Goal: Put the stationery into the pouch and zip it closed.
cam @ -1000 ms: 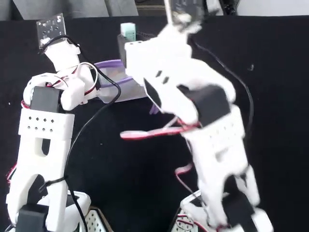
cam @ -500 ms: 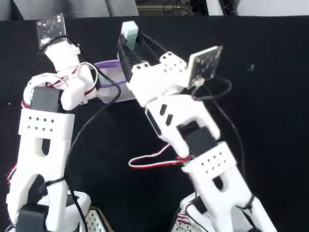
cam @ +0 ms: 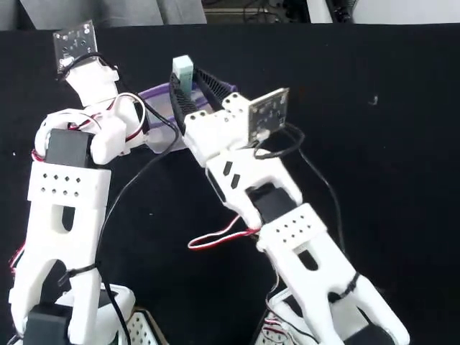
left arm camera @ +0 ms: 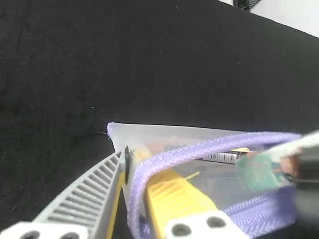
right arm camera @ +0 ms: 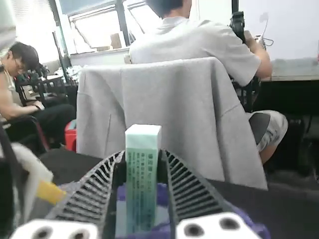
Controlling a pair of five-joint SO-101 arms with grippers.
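Right tool [cam: 188,75] pinches the eraser [cam: 182,71] upright over the pouch [cam: 159,96] mouth; left tool [left arm camera: 129,159] grips the pouch's rim.

Bright, even light covers the black table [cam: 402,108]; windows [right arm camera: 94,27] glare white in the right wrist view.

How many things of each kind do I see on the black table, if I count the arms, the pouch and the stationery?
arms: 2 (left arm, right arm)
pouch: 1
eraser: 1
other stationery, in the pouch: at least 1
total: at least 5
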